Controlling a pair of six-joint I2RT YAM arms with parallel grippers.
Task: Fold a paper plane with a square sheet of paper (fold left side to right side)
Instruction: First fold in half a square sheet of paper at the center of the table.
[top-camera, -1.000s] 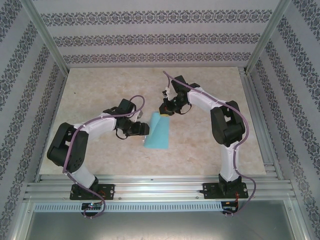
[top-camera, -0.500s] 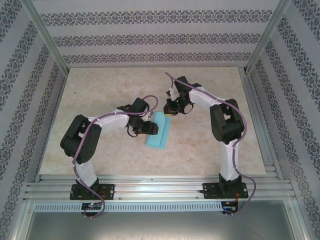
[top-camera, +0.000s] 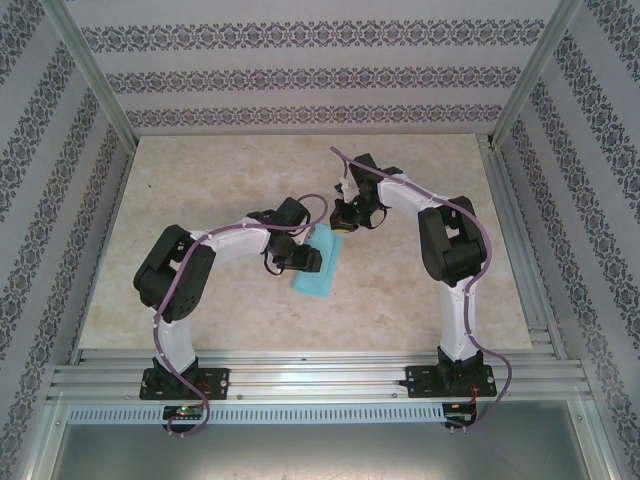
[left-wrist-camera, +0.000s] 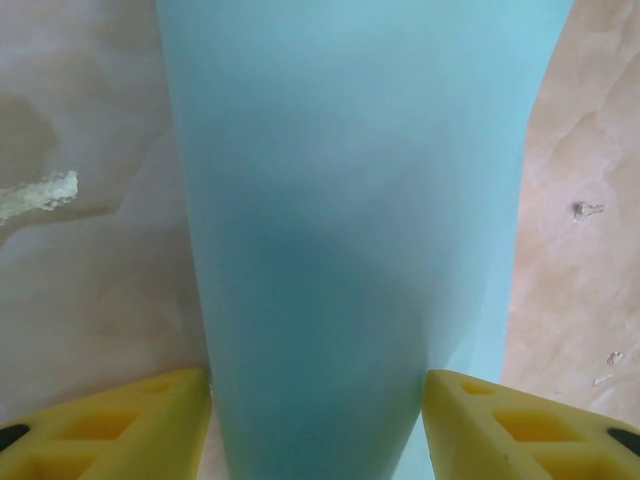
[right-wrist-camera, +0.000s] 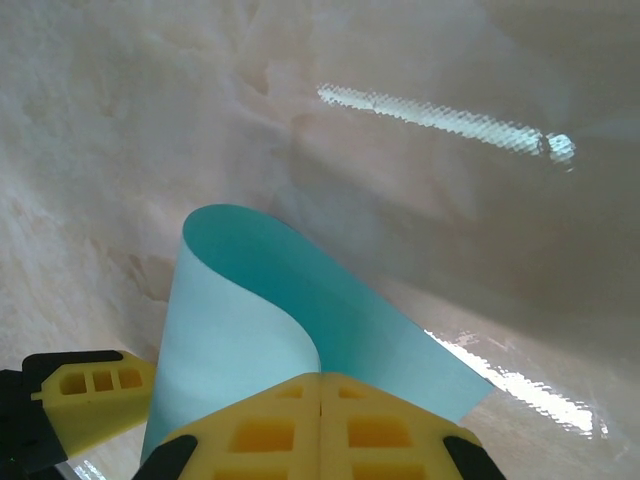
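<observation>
The square sheet of paper (top-camera: 318, 270) is light turquoise and lies mid-table, bent over on itself into a narrow loop. In the right wrist view the sheet (right-wrist-camera: 230, 330) curls up from the table into my right gripper (right-wrist-camera: 320, 385), which is shut on its far edge. My right gripper (top-camera: 338, 228) sits at the sheet's far end. My left gripper (top-camera: 312, 258) is at the sheet's left side, jaws apart. Its yellow fingers (left-wrist-camera: 130, 420) stand on either side of the rounded bend of paper (left-wrist-camera: 350, 250), at or very near its surface.
The beige marbled table (top-camera: 220, 180) has bare room left, right and behind the paper. Aluminium rails run along the right side (top-camera: 510, 230) and near edge (top-camera: 320, 375). Patterned walls enclose the cell. My left finger (right-wrist-camera: 95, 395) shows beside the sheet.
My left arm has reached further right, onto the paper's left side, with its jaws narrowing. The bent sheet looks narrower. My right gripper has stayed shut at the far end.
</observation>
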